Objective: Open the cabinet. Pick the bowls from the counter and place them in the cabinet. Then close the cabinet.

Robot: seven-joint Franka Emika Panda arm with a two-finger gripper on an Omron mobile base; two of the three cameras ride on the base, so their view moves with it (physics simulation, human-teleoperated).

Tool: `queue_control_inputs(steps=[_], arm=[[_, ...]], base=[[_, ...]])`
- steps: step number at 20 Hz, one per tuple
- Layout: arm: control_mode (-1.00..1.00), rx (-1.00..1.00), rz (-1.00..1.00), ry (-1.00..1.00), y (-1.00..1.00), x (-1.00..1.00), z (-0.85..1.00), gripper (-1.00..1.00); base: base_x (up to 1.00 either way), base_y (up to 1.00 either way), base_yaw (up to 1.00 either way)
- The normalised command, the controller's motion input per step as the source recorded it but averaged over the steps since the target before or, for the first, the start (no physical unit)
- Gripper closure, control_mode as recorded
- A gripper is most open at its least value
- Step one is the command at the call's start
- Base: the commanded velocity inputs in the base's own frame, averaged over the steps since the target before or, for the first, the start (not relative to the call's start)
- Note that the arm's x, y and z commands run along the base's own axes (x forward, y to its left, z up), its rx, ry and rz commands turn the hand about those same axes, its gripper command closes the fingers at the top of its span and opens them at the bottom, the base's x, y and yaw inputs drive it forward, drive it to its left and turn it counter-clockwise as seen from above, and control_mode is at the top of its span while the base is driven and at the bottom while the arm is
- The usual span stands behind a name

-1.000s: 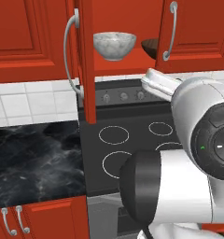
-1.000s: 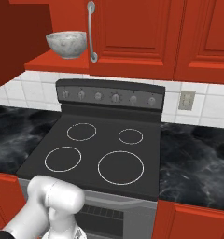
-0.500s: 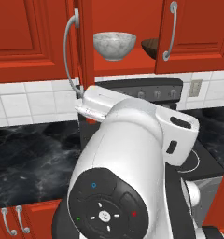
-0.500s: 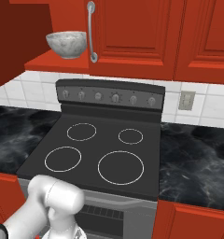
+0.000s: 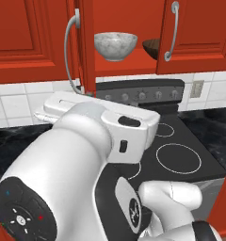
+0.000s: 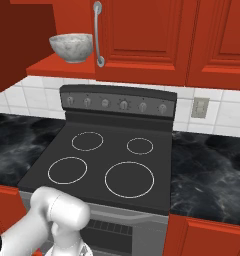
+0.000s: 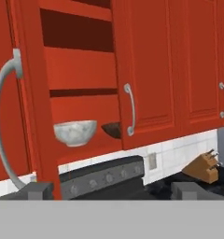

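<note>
The cabinet stands open over the stove, its left door (image 7: pixel 33 93) edge-on to the hand with the long curved handle (image 7: pixel 3 126) close at the left. The right door (image 5: pixel 195 33) is closed. On the red shelf (image 6: pixel 44 65) sit the marbled grey-white bowl (image 5: pixel 116 45) (image 6: pixel 71 47) (image 7: pixel 75 132) and the dark brown bowl (image 5: pixel 152 47) (image 7: pixel 113 130), which is half hidden behind the right door. My gripper (image 7: pixel 114 190) is open, empty and well short of the shelf. In the left base view my white hand (image 5: pixel 63 104) sits just below the left door's handle (image 5: pixel 68 47).
The black stovetop (image 6: pixel 112 162) with white rings lies below the cabinet. Black marble counter (image 6: pixel 209 172) runs on both sides. A knife block (image 7: pixel 205 168) stands on the counter to the right, under closed red doors (image 7: pixel 202 65). My arm (image 5: pixel 72 174) blocks the lower left base view.
My arm has swung left across the stove. The hand now sits lower and further left, near the open left door's handle. Bowls and doors have not moved.
</note>
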Motion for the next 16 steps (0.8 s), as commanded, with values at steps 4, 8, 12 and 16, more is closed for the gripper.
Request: queue_control_inputs(steps=[4,8,12,16], arm=[[-1.0,-0.08,0.0,-0.05,0.27,0.47,-0.35,-1.0],[-1.0,-0.13,0.02,-0.09,0.39,0.47,-0.52,-1.0],[-1.0,-0.12,0.03,-0.13,0.22,0.48,-0.44,-1.0],[-1.0,-0.09,0.04,-0.12,0.02,0.57,-0.33,-1.0]], base=[[0.0,0.0,0.0],[0.0,0.0,0.0],[0.0,0.0,0.0],[0.0,0.0,0.0]])
